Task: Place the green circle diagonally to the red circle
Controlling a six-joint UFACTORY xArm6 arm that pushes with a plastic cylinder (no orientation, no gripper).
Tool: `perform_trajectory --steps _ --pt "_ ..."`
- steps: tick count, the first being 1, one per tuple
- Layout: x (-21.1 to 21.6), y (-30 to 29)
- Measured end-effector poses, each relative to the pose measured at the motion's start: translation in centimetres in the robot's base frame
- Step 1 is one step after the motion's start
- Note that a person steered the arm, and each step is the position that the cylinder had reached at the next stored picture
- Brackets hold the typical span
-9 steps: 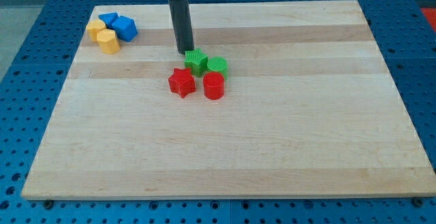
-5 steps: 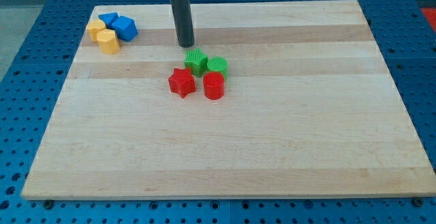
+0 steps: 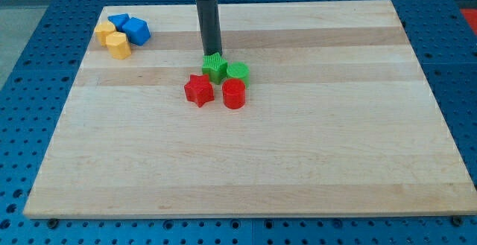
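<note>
The green circle point(image 3: 238, 71) lies on the wooden board just above the red circle point(image 3: 234, 94), touching it or nearly so. A green star-like block point(image 3: 215, 67) sits against the green circle's left side. A red star point(image 3: 198, 90) lies left of the red circle. My tip point(image 3: 212, 54) stands at the top edge of the green star-like block, up and left of the green circle.
Two blue blocks point(image 3: 130, 27) and two yellow blocks point(image 3: 112, 39) cluster at the board's top left corner. The wooden board point(image 3: 246, 163) rests on a blue perforated table.
My tip moved up and away, then came right and down to the top edge of the green star-like block. The blocks have not visibly moved.
</note>
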State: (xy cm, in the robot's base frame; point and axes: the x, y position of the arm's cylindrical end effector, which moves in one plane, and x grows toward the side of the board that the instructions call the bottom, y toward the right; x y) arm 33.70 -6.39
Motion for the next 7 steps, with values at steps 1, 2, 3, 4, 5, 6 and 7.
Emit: perform_trajectory --steps 1,2,3,4,5,6,7 --pt "0.1 0.0" --pt "0.1 0.0" --pt "2.4 1.8" --pt "7.2 5.9" --pt "9.8 6.9" --pt "13.4 11.4" --pt "19.0 21.1"
